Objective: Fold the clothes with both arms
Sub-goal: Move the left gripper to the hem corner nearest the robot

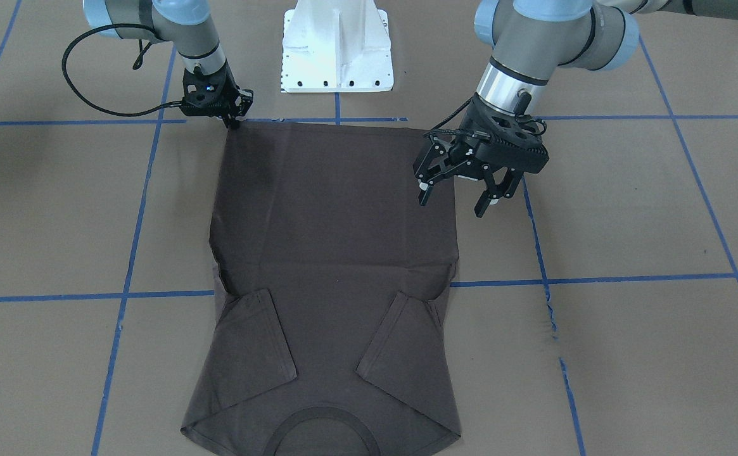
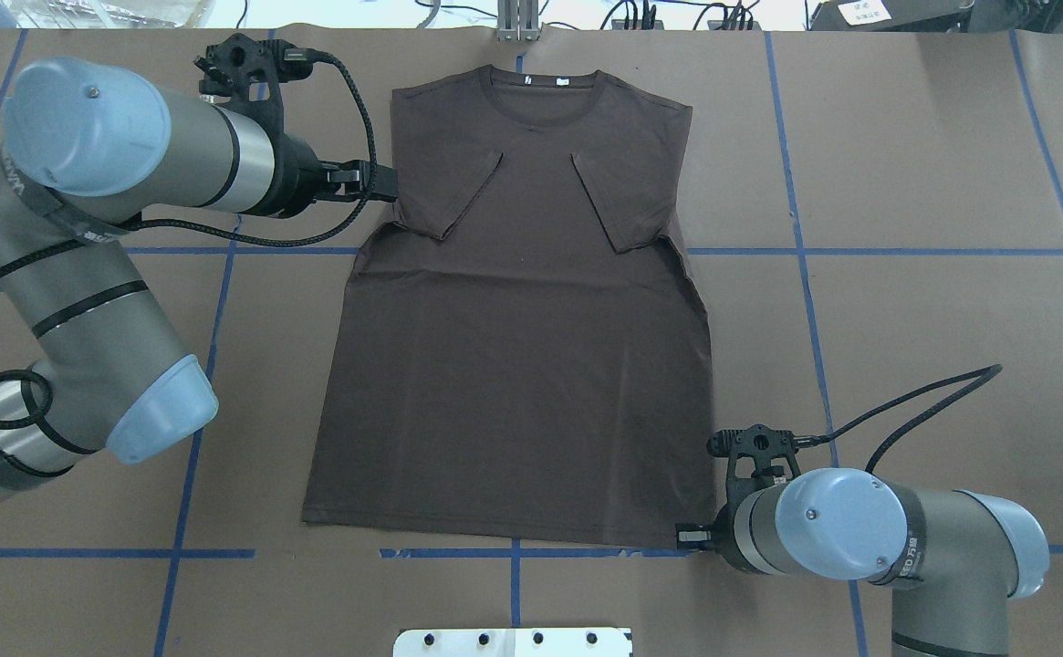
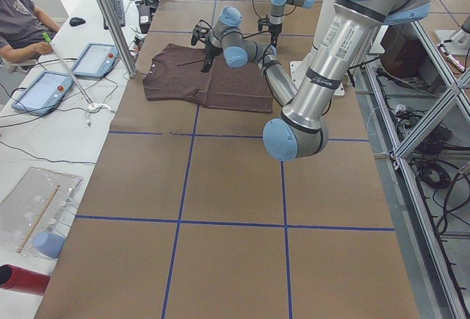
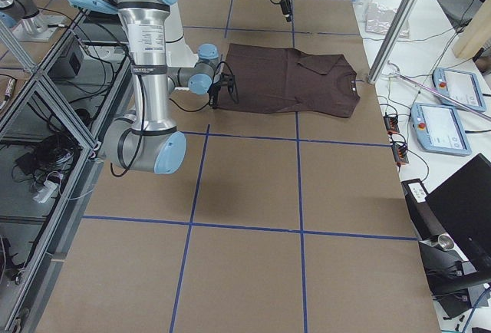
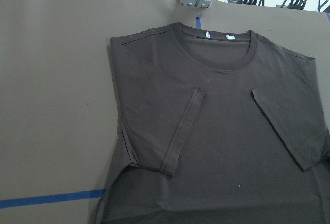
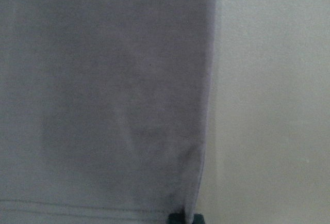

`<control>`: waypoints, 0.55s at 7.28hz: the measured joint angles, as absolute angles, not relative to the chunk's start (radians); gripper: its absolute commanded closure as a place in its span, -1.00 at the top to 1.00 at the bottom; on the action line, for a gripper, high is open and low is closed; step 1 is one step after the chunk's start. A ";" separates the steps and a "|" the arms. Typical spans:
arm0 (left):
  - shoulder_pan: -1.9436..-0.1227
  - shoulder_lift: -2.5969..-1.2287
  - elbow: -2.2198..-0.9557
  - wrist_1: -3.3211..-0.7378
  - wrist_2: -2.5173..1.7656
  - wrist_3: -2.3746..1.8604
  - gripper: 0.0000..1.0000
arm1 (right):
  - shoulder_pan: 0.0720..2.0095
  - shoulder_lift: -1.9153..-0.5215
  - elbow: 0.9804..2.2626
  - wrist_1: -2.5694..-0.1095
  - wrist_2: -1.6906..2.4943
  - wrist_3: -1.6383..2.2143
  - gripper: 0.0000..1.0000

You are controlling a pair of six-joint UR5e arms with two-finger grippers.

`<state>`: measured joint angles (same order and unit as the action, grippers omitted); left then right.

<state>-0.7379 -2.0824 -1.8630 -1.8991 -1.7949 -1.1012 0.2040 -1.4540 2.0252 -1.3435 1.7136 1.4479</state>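
The dark brown T-shirt lies flat on the brown table, both sleeves folded in over the chest, collar on the side far from the robot's base. My left gripper hangs open high above the shirt's side edge, close to the folded sleeve; in the overhead view it shows at that same edge. My right gripper is down at the hem corner nearest the base, fingers together on the cloth. Its wrist view shows that corner up close, with a dark fingertip at it.
The white metal base stands just behind the hem. Blue tape lines cross the table. In the exterior left view a seated person, tablets and a metal post are beyond the collar side.
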 measured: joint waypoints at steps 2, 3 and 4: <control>-0.738 -2.082 -1.862 -1.899 -1.796 -1.102 1.00 | 0.206 -1.455 2.047 -1.342 1.708 1.450 -1.00; -0.737 -2.077 -1.860 -1.900 -1.797 -1.116 1.00 | 0.208 -1.461 2.070 -1.343 1.707 1.451 -1.00; -0.734 -2.068 -1.860 -1.905 -1.811 -1.170 1.00 | 0.211 -1.471 2.100 -1.343 1.709 1.451 -1.00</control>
